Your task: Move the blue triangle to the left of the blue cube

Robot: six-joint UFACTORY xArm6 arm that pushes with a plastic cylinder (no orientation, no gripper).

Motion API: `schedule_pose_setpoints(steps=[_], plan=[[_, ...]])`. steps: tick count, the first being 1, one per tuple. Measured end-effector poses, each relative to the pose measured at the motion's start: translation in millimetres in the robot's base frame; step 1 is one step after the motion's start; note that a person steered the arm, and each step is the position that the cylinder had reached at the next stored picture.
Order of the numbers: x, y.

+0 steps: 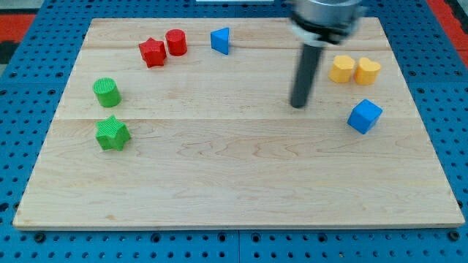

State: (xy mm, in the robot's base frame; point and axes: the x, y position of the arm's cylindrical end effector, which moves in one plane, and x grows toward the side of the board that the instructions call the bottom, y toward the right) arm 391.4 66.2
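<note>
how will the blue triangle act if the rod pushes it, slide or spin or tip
The blue triangle looks low with a flat base on the smooth wooden board, so it will probably slide, not tip. Its angled sides may make it spin if my tip meets a face off-centre. It looks small and probably light, so a gentle push should move it.

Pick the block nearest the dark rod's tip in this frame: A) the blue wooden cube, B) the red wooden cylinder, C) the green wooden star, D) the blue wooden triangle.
A: my tip rests on the wooden board just to the view's left of the blue wooden cube, apart from it, while the blue wooden triangle sits farther off toward the view's top left.
</note>
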Motion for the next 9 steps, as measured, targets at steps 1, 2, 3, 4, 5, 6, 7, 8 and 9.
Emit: schedule_pose_setpoints(steps=[1,2,3,4,5,6,7,8,9], plan=[[-94,-11],[-175,-12],[-191,-124],[-161,-133],[-172,-116],[-199,-116],[-198,-116],[-187,-102],[-172,-74]])
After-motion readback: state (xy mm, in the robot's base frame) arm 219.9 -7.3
